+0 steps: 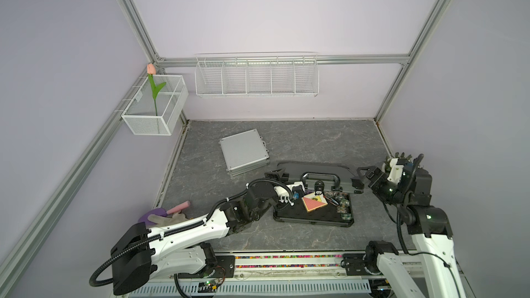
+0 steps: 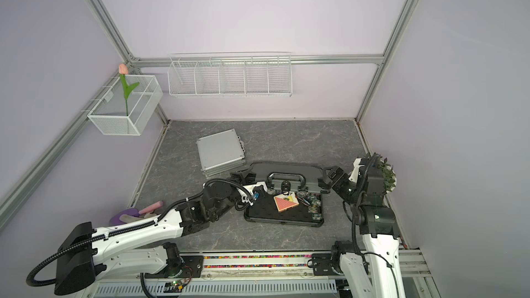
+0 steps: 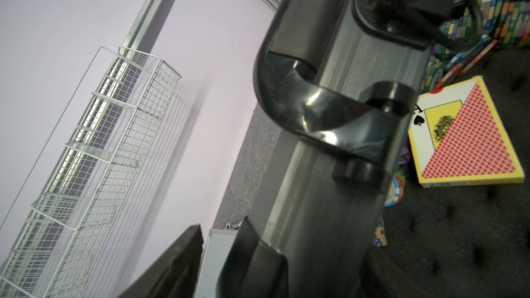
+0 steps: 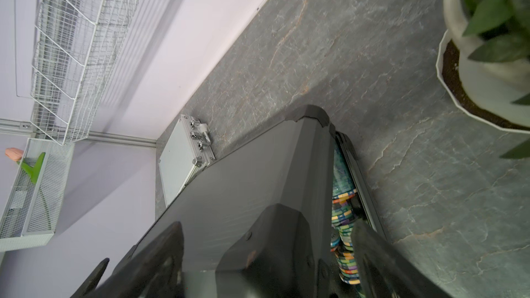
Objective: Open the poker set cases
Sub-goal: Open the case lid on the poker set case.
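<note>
Right, the grey marbled surface (image 1: 315, 139) first: it carries both cases. The big one, a dark grey briefcase-style case w/ black corner guards (image 1: 312, 167), lies nearest the arms. Its lid is tilted partway up off the black foam-lined base (image 1: 298, 216), w/ the black carry handle (image 1: 321, 177) facing front. So the step in hand, I'd say, is swinging this lid back. Behind it, toward the left wall and close by its back-left corner, lies the small square silver textured aluminium case (image 1: 243, 151). It's flat and shut, latches on its right edge, not started yet. Whether the two cases touch I can't tell.

The left tool (image 1: 278, 175) sits at the lid's left end, the right tool (image 1: 362, 174) at its right end. Both are spread wide, each w/ a lid corner btwn its fingers. The wrist views show a sliver of gap beside the lid, so they look to be cradling rather than pinching.

To do it well, imo: raise both ends at the same rate so the lid doesn't twist on its hinge. Follow the arc back, don't haul straight up, and mind the silver case behind.

Inside, a red-and-yellow card box (image 1: 314, 204) lies loose on the foam, w/ multicoloured poker chips (image 1: 345, 209) stacked along the right side. Best not to jolt the base.
</note>
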Tool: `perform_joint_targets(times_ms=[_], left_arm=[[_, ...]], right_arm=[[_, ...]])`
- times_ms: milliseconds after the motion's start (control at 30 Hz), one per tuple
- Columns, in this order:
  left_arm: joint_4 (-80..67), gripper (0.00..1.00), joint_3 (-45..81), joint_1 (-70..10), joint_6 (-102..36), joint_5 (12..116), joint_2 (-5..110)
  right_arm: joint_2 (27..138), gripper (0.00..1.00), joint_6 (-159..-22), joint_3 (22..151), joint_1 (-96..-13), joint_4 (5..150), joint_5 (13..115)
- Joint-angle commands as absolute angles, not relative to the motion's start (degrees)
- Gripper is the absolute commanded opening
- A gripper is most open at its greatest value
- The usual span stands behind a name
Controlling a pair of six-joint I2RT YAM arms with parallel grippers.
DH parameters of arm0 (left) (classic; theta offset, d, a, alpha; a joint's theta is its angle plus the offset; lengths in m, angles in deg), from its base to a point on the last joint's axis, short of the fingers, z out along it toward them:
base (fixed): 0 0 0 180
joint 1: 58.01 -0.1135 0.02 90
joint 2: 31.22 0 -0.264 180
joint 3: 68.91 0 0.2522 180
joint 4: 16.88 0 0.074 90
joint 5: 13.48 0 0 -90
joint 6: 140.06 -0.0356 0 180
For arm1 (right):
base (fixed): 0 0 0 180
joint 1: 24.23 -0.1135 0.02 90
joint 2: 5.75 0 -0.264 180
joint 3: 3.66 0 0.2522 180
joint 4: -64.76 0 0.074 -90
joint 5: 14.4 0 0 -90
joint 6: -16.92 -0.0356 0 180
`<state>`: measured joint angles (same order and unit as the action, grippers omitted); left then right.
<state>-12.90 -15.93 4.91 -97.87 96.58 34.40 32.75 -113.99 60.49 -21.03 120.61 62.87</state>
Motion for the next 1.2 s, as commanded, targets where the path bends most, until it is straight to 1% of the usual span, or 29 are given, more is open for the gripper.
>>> perform_joint_targets(times_ms=[0, 267, 667, 1167], left_arm=[[-12.7, 0.78, -12.8, 3.7, -96.3, 93.5, 35.2], [-12.3, 0.78, -11.1, 0.5, -94.7, 90.4, 35.8], [-13.1, 0.78, -8.0, -2.2, -90.2, 88.5, 37.7], [-14.6, 0.77, -2.9, -5.8, -87.0, 86.0, 45.0]], right_arm=[[33.7, 0.93, -112.8, 62.9, -21.4, 119.3, 65.1], [36.0, 0.94, -115.2, 64.3, -21.3, 116.6, 63.3], [37.1, 0.96, -111.2, 66.3, -21.5, 116.9, 67.3], [39.8, 0.98, -108.0, 68.4, -22.7, 114.1, 70.4]])
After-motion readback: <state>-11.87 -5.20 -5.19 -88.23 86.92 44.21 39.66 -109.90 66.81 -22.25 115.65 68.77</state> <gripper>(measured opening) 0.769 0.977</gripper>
